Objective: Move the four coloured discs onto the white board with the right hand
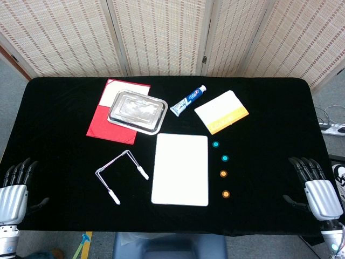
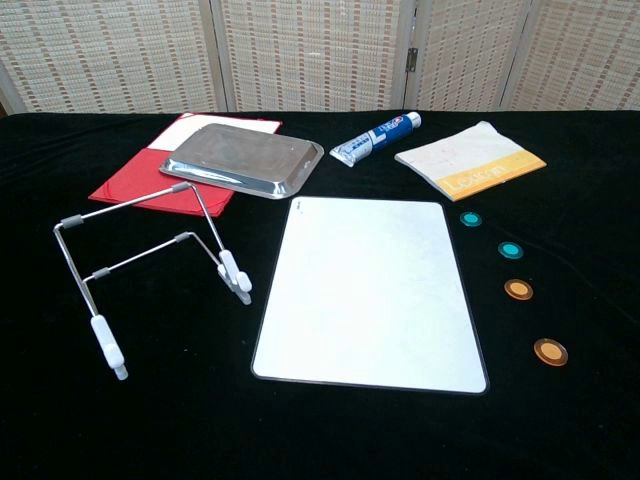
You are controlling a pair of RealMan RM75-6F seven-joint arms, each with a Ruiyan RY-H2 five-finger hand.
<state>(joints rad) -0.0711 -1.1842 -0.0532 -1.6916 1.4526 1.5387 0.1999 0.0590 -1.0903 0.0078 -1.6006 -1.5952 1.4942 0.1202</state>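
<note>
A white board [image 1: 180,169] [image 2: 371,292] lies flat in the middle of the black table. To its right four small discs sit in a slanted line: two teal discs [image 1: 215,144] [image 1: 225,158] [image 2: 470,218] [image 2: 510,250] farther back, two orange discs [image 1: 223,174] [image 1: 226,193] [image 2: 517,289] [image 2: 549,351] nearer the front. My right hand [image 1: 315,186] is held above the front right table edge, fingers apart, holding nothing, well right of the discs. My left hand [image 1: 16,186] is held above the front left edge, fingers apart and holding nothing. The chest view shows neither hand.
A bent wire stand [image 1: 119,174] [image 2: 112,353] lies left of the board. Behind it a metal tray [image 1: 136,110] [image 2: 242,161] sits on a red folder [image 1: 99,116] [image 2: 125,185]. A toothpaste tube [image 1: 188,101] [image 2: 376,139] and a white-and-yellow notepad [image 1: 221,111] [image 2: 470,160] lie at the back.
</note>
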